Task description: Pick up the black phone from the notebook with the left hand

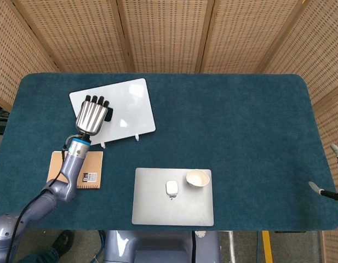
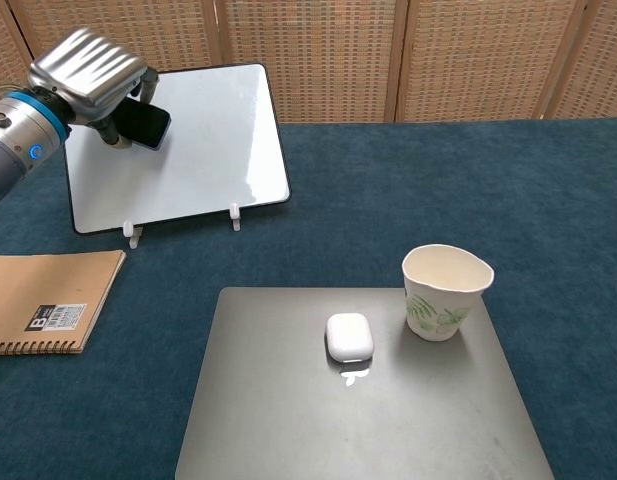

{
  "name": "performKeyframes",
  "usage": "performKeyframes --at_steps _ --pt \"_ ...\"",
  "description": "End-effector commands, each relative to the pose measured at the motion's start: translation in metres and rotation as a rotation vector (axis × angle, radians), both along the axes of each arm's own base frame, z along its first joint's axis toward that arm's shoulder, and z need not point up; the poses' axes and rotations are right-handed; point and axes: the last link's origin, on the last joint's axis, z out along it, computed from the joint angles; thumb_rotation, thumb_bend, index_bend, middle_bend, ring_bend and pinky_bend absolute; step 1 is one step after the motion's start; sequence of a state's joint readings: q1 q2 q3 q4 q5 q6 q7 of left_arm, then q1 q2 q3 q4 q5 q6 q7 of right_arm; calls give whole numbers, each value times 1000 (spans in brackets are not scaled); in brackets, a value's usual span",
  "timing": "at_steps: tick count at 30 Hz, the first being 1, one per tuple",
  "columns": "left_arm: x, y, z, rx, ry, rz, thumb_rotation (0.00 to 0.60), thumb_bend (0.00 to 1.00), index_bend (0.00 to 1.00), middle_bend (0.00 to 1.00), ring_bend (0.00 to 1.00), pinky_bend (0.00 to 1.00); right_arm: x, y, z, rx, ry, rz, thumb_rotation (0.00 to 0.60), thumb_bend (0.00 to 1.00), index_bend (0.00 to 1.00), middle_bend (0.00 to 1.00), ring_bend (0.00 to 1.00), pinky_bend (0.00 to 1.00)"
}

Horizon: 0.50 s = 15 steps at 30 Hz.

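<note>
My left hand (image 1: 92, 115) (image 2: 91, 74) grips the black phone (image 2: 145, 122) in the air, above the white board (image 1: 114, 112) (image 2: 178, 145). In the head view only a dark edge of the phone (image 1: 109, 114) shows beside the fingers. The brown spiral notebook (image 1: 76, 171) (image 2: 46, 300) lies flat at the table's left front with nothing on it. My right hand (image 1: 333, 178) shows only at the far right edge of the head view; its fingers look spread and hold nothing.
A grey closed laptop (image 1: 173, 197) (image 2: 358, 400) lies at the front centre with a white earbud case (image 1: 172, 188) (image 2: 349, 337) and a paper cup (image 1: 197, 178) (image 2: 445, 291) on it. The white board stands tilted on small feet. Wicker screens (image 1: 169, 33) close off the back.
</note>
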<state>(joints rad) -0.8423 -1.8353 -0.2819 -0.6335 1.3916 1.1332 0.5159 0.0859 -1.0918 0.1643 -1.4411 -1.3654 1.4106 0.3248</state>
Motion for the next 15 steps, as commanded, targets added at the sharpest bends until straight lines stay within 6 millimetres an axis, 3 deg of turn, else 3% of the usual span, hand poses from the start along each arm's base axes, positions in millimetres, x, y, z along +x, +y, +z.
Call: performKeyframes --at_steps 1,9,10,11,13,15 --pt "-2 1 -4 -3 -4 14 600 117 519 443 439 478 -1 0 0 0 -2 -1 600 0 0 0 0 0" --pt "-6 3 -8 5 -9 35 600 112 518 441 438 478 0 -1 0 3 -3 2 600 0 0 0 0 0" --pt "-6 3 -9 4 -18 42 600 102 485 398 402 477 0 -1 0 4 -3 1 600 0 0 0 0 0" --pt "-7 3 -10 2 -21 48 600 92 438 330 343 454 0 -1 0 5 -2 0 600 0 0 0 0 0" --pt "-9 4 -11 -1 -17 59 600 47 195 74 90 302 0 -1 0 5 -1 -1 600 0 0 0 0 0" --pt "-12 5 -13 1 -1 83 600 21 42 0 0 171 0 -1 0 4 -1 -1 600 0 0 0 0 0"
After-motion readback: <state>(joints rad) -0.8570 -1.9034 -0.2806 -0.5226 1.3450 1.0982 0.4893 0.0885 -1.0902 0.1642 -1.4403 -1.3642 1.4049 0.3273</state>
